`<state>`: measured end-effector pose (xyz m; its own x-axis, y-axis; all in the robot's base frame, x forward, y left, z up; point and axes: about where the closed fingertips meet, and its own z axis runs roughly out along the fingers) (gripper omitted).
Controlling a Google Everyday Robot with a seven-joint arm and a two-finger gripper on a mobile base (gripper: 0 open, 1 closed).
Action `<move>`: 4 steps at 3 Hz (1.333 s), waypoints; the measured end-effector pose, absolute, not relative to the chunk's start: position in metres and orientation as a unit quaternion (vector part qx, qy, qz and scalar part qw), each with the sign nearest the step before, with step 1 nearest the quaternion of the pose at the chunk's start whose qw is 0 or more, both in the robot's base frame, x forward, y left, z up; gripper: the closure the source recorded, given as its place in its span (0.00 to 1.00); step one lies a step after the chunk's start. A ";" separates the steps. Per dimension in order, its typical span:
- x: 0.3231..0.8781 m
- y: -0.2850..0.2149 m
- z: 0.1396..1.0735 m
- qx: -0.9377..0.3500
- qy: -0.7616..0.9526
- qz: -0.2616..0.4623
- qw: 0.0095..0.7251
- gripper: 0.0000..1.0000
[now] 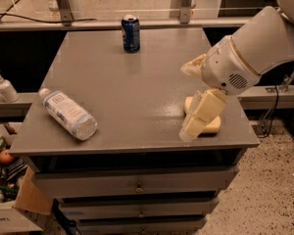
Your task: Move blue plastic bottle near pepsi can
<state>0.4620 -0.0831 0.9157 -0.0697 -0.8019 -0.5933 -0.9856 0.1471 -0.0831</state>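
Observation:
The blue plastic bottle (67, 114) lies on its side at the front left of the grey table (137, 87), white cap pointing to the back left. The pepsi can (131, 33) stands upright at the back middle of the table, far from the bottle. My gripper (184, 102) hangs over the table's right side on a large white arm. Its two cream fingers (202, 115) are spread apart and hold nothing. It is well to the right of the bottle.
A yellow sponge (213, 127) lies at the front right, partly hidden behind my lower finger. A small white pump dispenser (4, 87) stands on a ledge to the left of the table. Drawers sit below the tabletop; clutter and a box lie on the floor at lower left.

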 end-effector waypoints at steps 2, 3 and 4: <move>0.480 -0.050 0.902 -0.621 0.689 0.209 0.311 0.00; 0.503 -0.005 0.887 -0.608 0.656 0.255 0.367 0.00; 0.515 0.028 0.879 -0.600 0.634 0.288 0.394 0.00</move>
